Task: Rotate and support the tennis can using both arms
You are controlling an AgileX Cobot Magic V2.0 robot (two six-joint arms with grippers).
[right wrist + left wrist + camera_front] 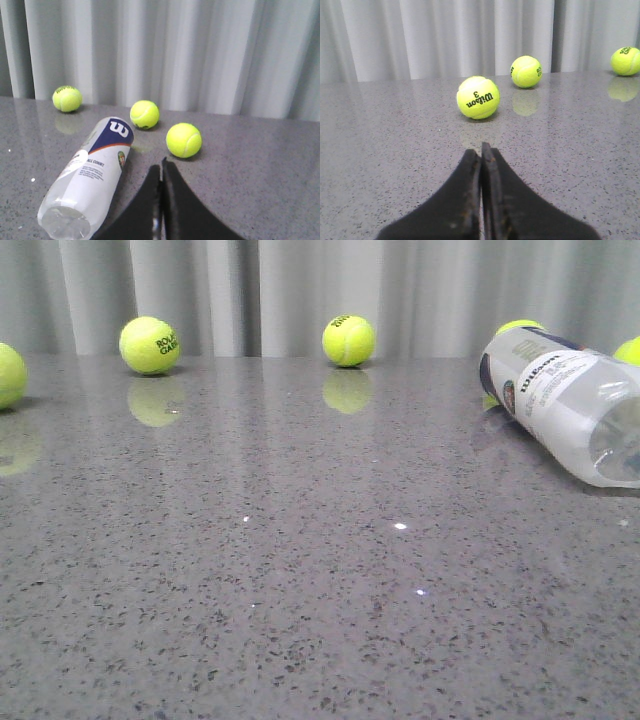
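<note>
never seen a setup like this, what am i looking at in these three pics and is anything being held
This is a two-armed robot at a grey table. One picture comes from a front camera looking over the table. The other two come from cameras on each wrist; the black wedge at the bottom is that arm's jaws: the left gripper and the right gripper. Both are closed on nothing.

A clear tennis can lies on its side at the right. It looks empty. Yellow-green tennis balls are scattered near the curtain. Nothing is held.
</note>
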